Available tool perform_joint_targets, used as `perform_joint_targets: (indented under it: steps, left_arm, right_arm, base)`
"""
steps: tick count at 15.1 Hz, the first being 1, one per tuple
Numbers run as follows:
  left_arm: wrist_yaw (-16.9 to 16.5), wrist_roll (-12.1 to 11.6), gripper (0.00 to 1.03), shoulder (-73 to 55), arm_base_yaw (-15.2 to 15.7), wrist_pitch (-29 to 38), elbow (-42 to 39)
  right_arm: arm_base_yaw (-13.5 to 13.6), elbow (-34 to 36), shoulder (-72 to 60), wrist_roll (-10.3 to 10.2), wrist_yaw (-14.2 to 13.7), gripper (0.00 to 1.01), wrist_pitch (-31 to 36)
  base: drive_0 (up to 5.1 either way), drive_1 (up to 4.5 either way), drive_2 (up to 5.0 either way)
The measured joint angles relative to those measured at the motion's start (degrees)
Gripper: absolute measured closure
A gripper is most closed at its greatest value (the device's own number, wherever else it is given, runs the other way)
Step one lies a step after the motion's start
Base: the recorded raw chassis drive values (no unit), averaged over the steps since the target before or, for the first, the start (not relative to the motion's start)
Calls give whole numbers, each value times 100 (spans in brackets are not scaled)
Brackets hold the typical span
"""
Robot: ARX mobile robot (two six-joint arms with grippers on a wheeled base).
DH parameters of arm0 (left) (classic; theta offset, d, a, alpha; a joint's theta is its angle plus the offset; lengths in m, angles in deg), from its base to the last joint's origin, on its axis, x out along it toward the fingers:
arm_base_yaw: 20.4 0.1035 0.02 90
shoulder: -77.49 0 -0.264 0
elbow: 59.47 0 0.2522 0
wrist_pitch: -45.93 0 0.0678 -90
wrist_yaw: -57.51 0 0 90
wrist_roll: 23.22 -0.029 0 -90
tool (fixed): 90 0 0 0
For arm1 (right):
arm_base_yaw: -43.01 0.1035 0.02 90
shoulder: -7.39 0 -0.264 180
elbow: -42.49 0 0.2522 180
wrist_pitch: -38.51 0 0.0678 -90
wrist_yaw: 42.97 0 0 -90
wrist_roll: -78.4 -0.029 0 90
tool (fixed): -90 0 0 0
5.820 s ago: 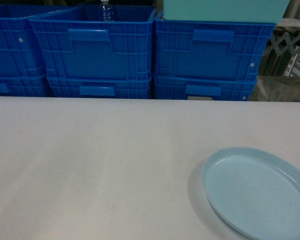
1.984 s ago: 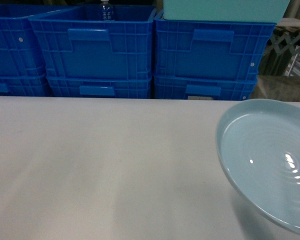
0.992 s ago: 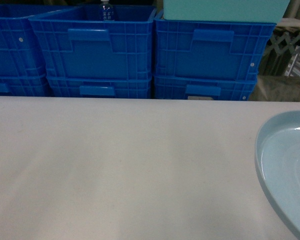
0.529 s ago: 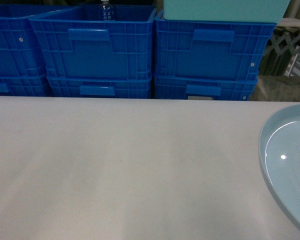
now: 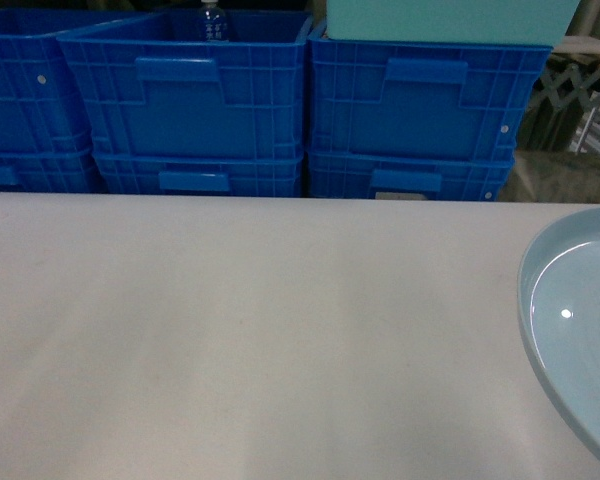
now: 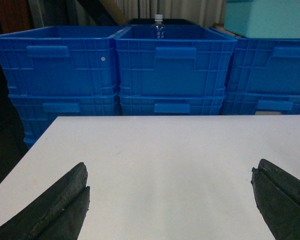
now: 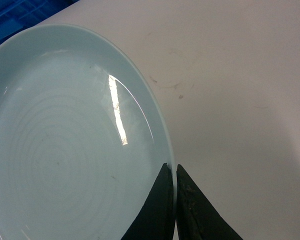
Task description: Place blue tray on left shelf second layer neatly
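Both grippers — left gripper (image 6: 170, 200), right gripper (image 7: 173, 200) — black, tapered, matte.

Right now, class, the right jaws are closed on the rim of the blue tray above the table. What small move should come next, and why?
Probably keep the grip and carry the blue tray clear of the white table toward the shelf. The right gripper already pinches the rim; the tray sits at the head view's right edge, no shelf is in view, and the left gripper hangs open and empty.

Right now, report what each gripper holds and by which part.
Right gripper: jaws shut on the blue tray, pinching its rim. Left gripper: open, holding nothing.
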Motion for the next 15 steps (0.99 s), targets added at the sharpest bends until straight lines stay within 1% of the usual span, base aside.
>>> perform_joint_targets:
  steps: [2,15]
  left_arm:
    - [0,0,5,0,0,0,0]
    - [2,0,5,0,0,2,0]
  right_arm:
    - [0,0,0,0,0,99,0]
    - [2,0,-2,-2,15,99,2]
  base:
    - [0,0,0]
    - [-160,-160,-160]
